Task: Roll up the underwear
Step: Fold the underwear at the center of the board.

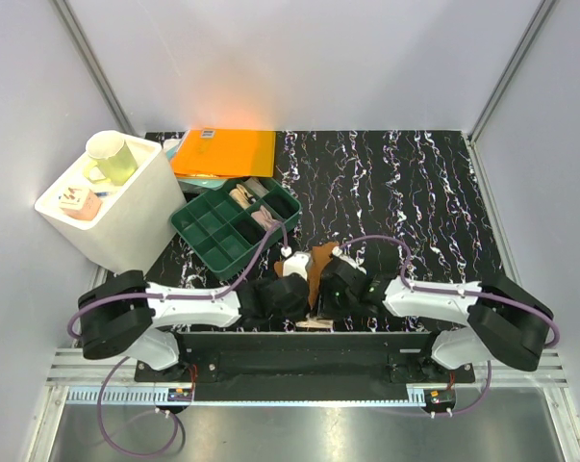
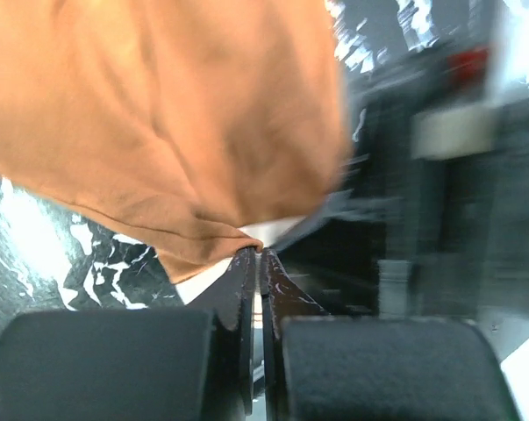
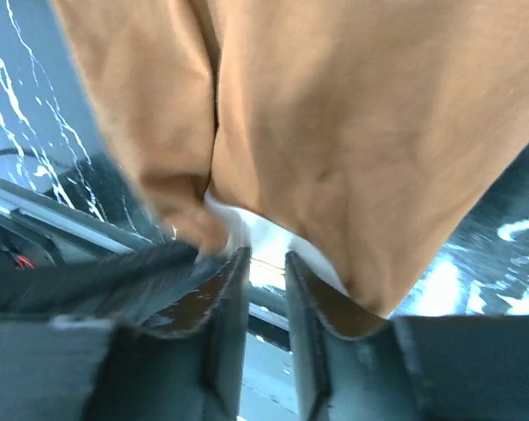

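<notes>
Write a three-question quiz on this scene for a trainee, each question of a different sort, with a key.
1. True or false: the left gripper is shut on the brown underwear.
2. What colour is the divided tray? A green, B red, C blue.
3. In a few words: where does the mug stand?
Key: 1 true; 2 A; 3 on top of the white box, at the far left.
</notes>
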Tool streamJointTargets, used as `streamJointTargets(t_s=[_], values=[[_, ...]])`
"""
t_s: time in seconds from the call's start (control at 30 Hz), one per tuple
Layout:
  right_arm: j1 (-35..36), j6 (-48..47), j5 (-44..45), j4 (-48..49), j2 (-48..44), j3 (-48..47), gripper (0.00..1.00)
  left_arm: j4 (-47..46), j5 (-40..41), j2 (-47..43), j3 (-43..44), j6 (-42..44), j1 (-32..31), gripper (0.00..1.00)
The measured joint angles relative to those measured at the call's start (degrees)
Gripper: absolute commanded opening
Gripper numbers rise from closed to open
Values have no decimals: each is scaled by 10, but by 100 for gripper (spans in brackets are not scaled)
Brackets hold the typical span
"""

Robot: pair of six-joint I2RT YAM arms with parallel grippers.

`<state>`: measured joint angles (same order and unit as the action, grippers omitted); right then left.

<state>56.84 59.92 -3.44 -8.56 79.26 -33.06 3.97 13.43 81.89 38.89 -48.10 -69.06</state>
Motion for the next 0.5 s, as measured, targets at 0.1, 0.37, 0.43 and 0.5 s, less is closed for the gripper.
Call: streamJointTargets(t_s=[0.1,0.37,0.43,0.5], values=[[3,-19,-2,-17,-24,2,50,-30,0,27,-24,-13,-2,0],[9,-33,2,-107,-119,2,47,-90,-12,49,-25,-33,-10,0],[9,-24,17,-124,-150,2,46,-94,-16,50,-25,-36,-12,0],[9,-12,36,-143,-179,3,45,-97,-18,50,-26,-39,-14,0]])
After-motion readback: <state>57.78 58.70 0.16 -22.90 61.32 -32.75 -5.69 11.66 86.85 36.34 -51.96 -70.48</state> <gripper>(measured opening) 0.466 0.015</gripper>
